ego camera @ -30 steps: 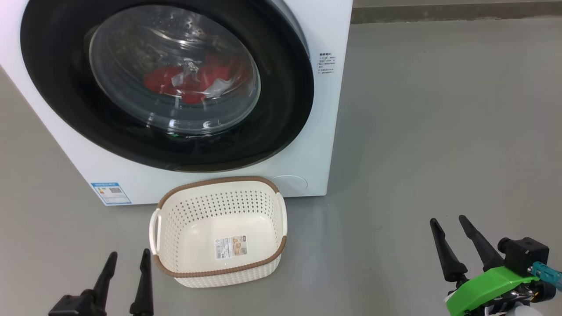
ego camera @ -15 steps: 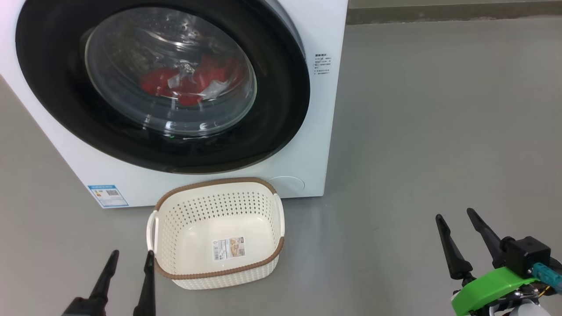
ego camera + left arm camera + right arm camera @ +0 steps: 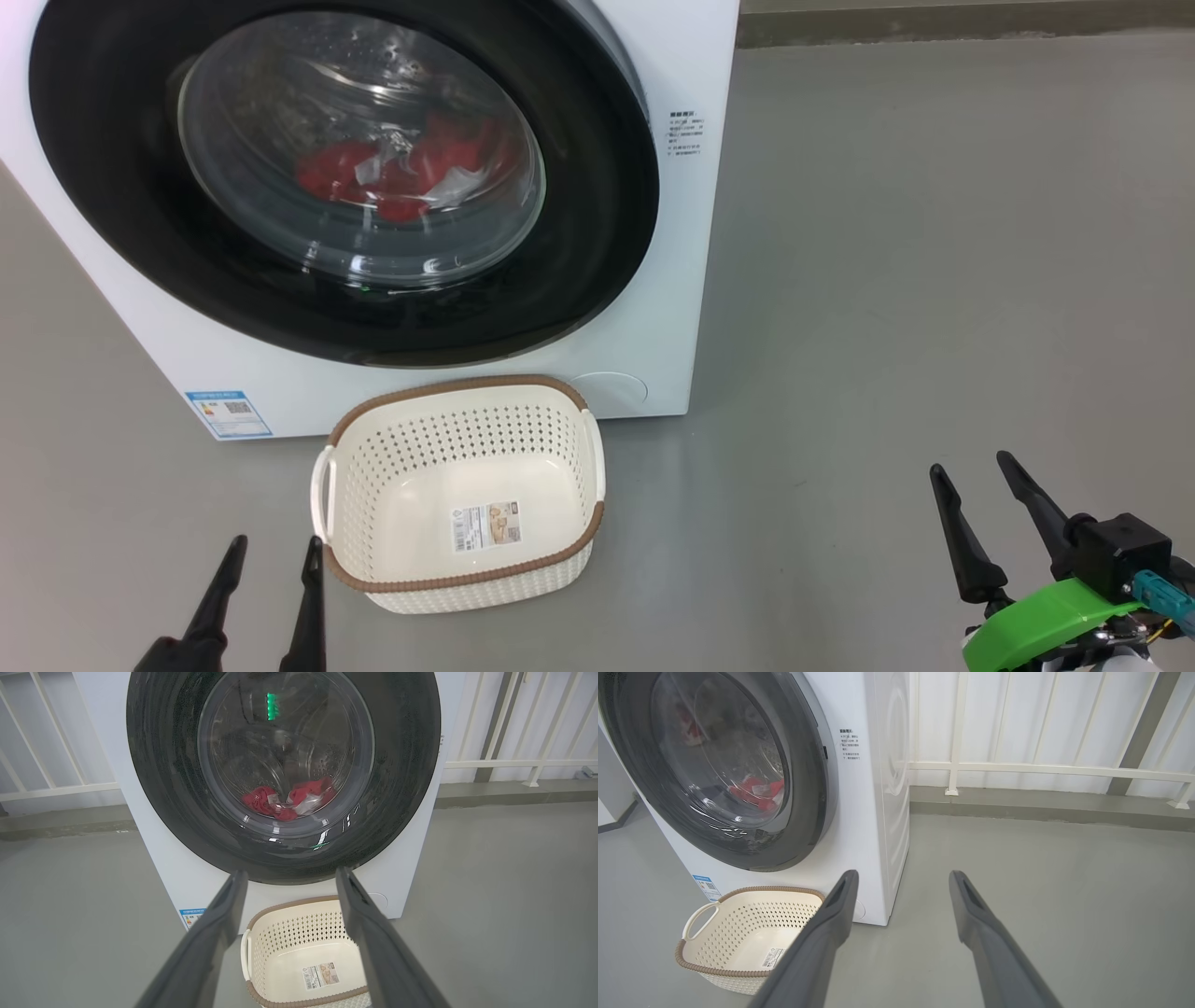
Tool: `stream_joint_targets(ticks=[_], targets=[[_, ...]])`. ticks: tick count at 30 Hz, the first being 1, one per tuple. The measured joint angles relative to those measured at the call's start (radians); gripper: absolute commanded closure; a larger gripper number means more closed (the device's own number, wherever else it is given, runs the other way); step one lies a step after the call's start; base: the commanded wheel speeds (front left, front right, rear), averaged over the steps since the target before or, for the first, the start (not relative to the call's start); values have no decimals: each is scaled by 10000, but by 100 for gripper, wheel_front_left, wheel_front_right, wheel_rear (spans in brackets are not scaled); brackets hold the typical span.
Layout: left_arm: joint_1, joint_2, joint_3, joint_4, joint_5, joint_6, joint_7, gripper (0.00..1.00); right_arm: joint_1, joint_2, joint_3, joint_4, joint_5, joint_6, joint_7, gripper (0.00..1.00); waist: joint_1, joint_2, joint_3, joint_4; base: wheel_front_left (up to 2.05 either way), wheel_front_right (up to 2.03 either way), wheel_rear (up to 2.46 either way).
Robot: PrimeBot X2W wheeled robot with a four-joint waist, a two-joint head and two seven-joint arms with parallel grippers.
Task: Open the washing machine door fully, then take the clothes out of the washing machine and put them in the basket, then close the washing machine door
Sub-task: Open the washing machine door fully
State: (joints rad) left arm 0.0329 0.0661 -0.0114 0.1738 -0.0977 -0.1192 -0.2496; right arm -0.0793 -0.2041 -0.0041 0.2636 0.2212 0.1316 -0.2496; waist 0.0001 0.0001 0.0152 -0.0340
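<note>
The white washing machine stands at upper left with its black-rimmed round door shut against the front. Through the glass the red and white clothes lie inside the drum; they also show as clothes in the left wrist view. The cream basket sits on the floor before the machine, holding nothing but its floor sticker. My left gripper is open at lower left, just left of the basket. My right gripper is open at lower right, well away from the machine.
Grey floor stretches to the right of the machine. A white railing and a low kerb run behind it. A blue-white label marks the machine's lower left front.
The head camera has shifted slightly, sliding the scene left. My right gripper has dropped a little lower in view; my left gripper has barely moved beside the basket.
</note>
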Motion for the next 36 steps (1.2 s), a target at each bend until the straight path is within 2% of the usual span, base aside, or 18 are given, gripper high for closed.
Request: stream_joint_targets(ticks=[15,16,17,18,24,36], targets=[[0,-36,52,10,0,-12,0,0,4,109,-58,0,10,0,0,0,0,0,-37,37,0,0,0],[0,-36,52,10,0,-12,0,0,4,125,-56,2,84,0,0,18,-1,0,-30,44,0,0,0],[0,-36,52,10,0,-12,0,0,4,142,-50,15,184,0,0,81,0,0,-22,51,0,0,0],[0,-36,52,10,0,-12,0,0,2,157,-46,17,257,0,0,100,0,0,-9,55,0,0,0],[-24,-36,56,-4,0,-82,0,0,-438,316,-40,-90,1175,0,0,100,0,-1,201,40,0,0,0],[-1143,-138,-198,-121,-4,-84,0,0,-3730,297,173,257,3534,0,-6,100,0,0,1179,321,0,0,0]])
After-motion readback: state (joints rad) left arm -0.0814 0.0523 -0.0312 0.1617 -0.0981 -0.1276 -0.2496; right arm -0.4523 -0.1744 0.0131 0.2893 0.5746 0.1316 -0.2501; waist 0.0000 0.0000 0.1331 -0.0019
